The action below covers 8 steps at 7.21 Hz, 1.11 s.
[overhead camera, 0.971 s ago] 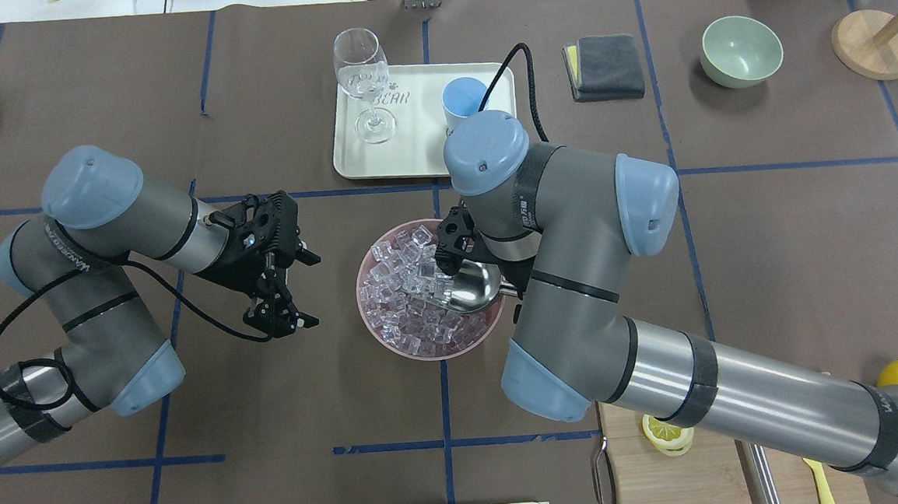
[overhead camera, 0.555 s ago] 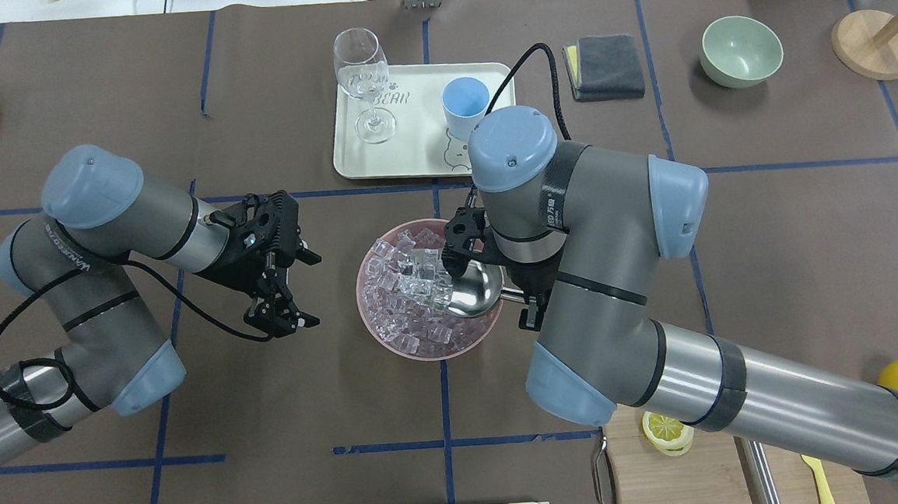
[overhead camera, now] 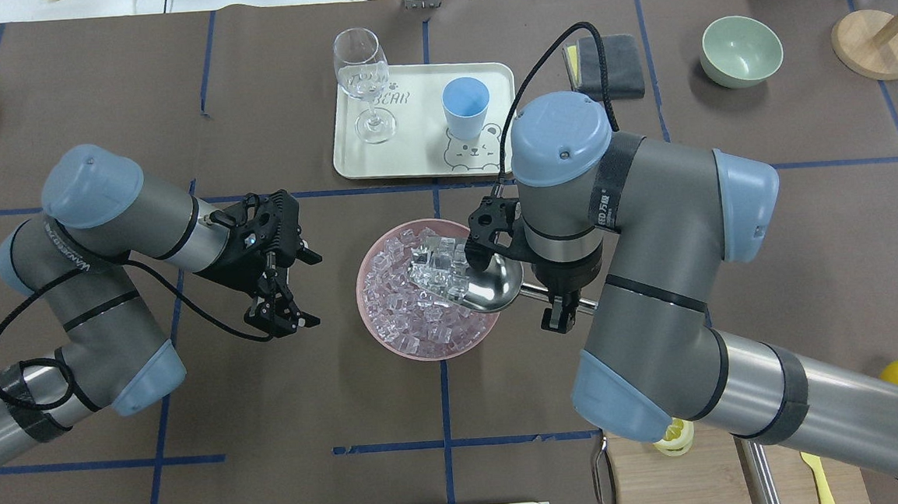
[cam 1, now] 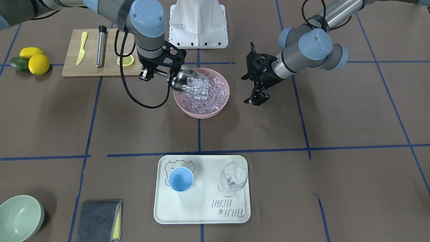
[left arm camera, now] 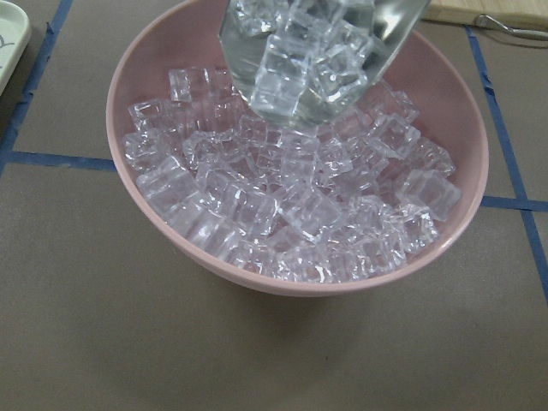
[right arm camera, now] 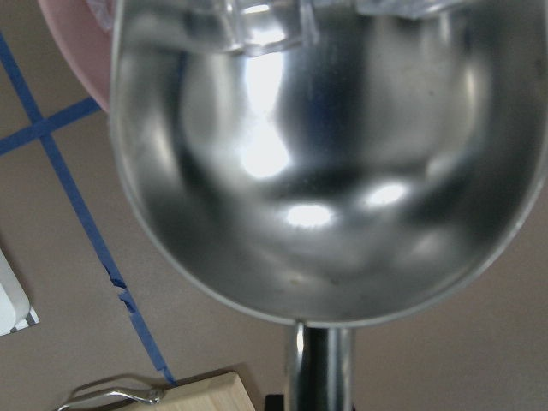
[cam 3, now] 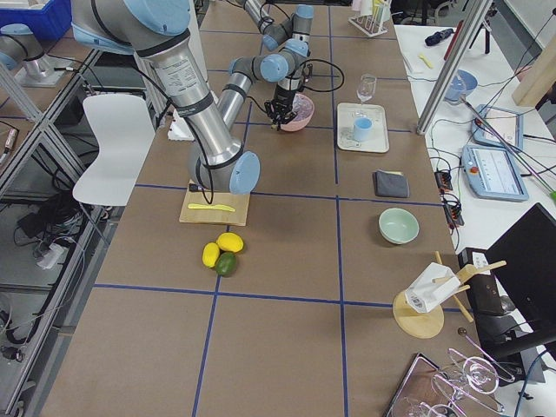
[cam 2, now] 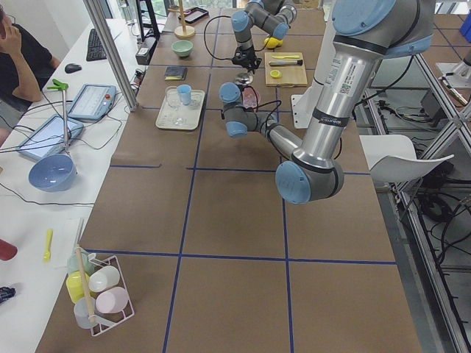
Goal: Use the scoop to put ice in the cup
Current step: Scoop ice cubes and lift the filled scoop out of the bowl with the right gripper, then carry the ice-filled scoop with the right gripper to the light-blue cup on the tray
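Ice [overhead camera: 422,321] fills a pink bowl [overhead camera: 360,295] on brown, blue-taped table [overhead camera: 311,416].

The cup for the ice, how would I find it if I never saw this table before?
Find the cream tray with a bear drawing, across the table from the robot, past the pink bowl of ice. Two things stand on it: a clear stemmed wine glass and the cup. The cup is the short light-blue one, with no stem.

Grey arms [overhead camera: 652,193] wear pale-blue joint caps [overhead camera: 90,184], black cables [overhead camera: 602,55], black hands [overhead camera: 307,289].
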{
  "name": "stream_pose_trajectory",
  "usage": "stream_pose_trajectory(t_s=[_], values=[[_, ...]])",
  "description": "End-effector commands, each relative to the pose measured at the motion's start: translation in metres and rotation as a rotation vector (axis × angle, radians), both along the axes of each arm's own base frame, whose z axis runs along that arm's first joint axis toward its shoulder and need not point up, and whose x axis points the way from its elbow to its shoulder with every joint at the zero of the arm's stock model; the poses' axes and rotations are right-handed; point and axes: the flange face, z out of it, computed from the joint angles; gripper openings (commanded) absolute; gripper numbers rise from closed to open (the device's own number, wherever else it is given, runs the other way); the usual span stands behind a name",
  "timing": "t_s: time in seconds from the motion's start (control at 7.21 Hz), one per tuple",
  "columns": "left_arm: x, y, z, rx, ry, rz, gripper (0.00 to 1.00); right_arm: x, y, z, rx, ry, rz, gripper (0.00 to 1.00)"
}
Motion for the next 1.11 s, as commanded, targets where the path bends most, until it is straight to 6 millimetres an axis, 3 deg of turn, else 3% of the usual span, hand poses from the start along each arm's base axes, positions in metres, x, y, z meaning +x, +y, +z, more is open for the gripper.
stream_pose_trajectory(t_s=[0.0,0.28,0.69,0.97], values=[[0.000,0.000,0.003,-0.003,-0.004,0.000,1.00,0.022,-0.024,-0.002,-0.106,0.017,0.166,0.00],[-0.001,0.001,0.004,-0.004,-0.006,0.000,1.00,0.042,-0.076,-0.001,-0.261,0.020,0.294,0.00],[-0.001,0.001,0.007,-0.007,-0.009,0.000,1.00,0.038,-0.173,-0.015,-0.412,0.058,0.398,0.00],[-0.001,0.001,0.007,-0.007,-0.009,0.000,1.00,0.038,-0.208,-0.010,-0.465,0.084,0.431,0.00]])
